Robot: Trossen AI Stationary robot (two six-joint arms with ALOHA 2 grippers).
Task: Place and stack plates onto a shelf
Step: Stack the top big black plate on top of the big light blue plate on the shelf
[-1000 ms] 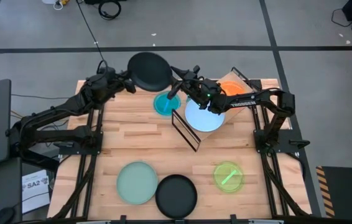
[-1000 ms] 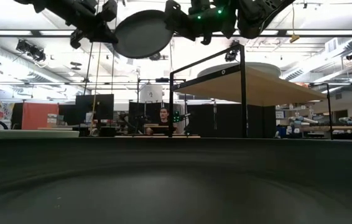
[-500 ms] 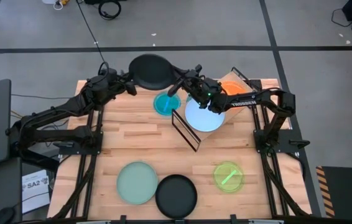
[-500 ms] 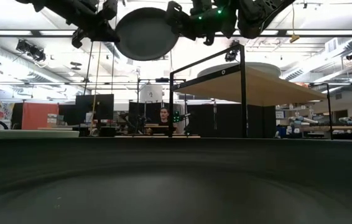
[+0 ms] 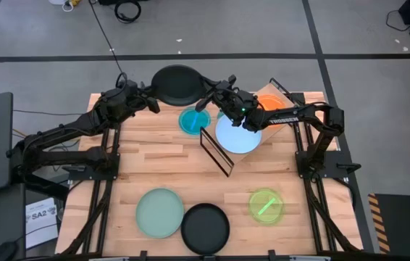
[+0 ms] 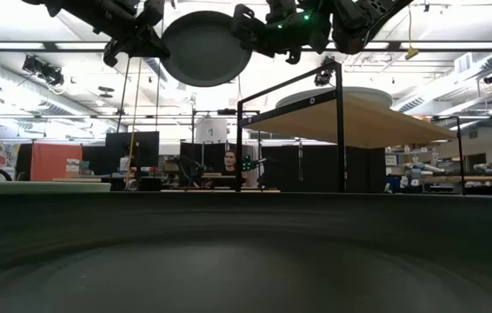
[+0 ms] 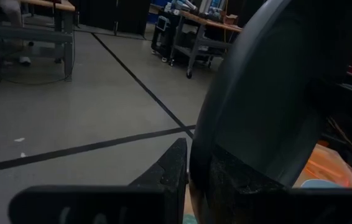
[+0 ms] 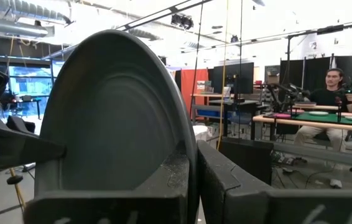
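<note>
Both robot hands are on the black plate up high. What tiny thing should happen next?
Probably the left gripper lets go fully and backs off. The right gripper is pinching the black plate's opposite rim, so it could carry it to the shelf alone.

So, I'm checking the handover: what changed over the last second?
The right gripper closed on the black plate's rim, which the left gripper holds from the other side, and the plate tipped more upright in mid-air above the table's far edge. The shelf and the plates on it and on the table stayed put.
</note>
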